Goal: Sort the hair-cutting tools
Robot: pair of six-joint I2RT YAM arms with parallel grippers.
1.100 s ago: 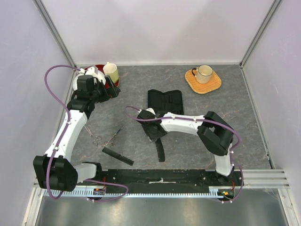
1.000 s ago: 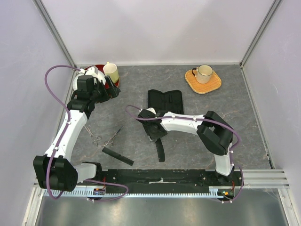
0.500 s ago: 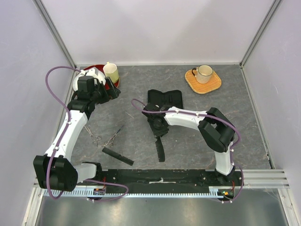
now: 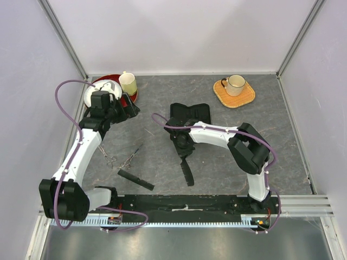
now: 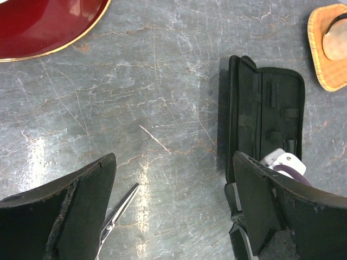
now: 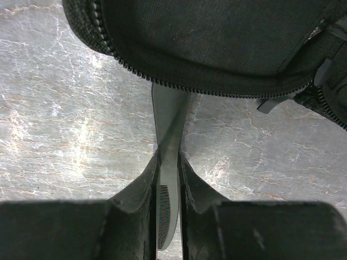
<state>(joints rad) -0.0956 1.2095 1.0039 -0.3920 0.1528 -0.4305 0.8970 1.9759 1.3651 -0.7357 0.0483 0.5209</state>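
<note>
At the near edge of the case (image 6: 217, 43): right gripper (image 6: 168, 160) pinches the handled comb (image 6: 169, 111); next, probably lift clear (left gripper (image 5: 173, 162) gapes wide).

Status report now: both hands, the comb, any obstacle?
Left hand open, empty. Right hand shut on handled comb. Comb's end at zip case edge.

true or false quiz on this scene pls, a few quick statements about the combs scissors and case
1. The right jaws are closed on the handled comb. True.
2. The left jaws hold the scissors. False: they are open and empty; both scissors lie on the table.
3. The case lies open. True.
4. The plain comb is inside the case. False: it lies on the table, near the scissors.
</note>
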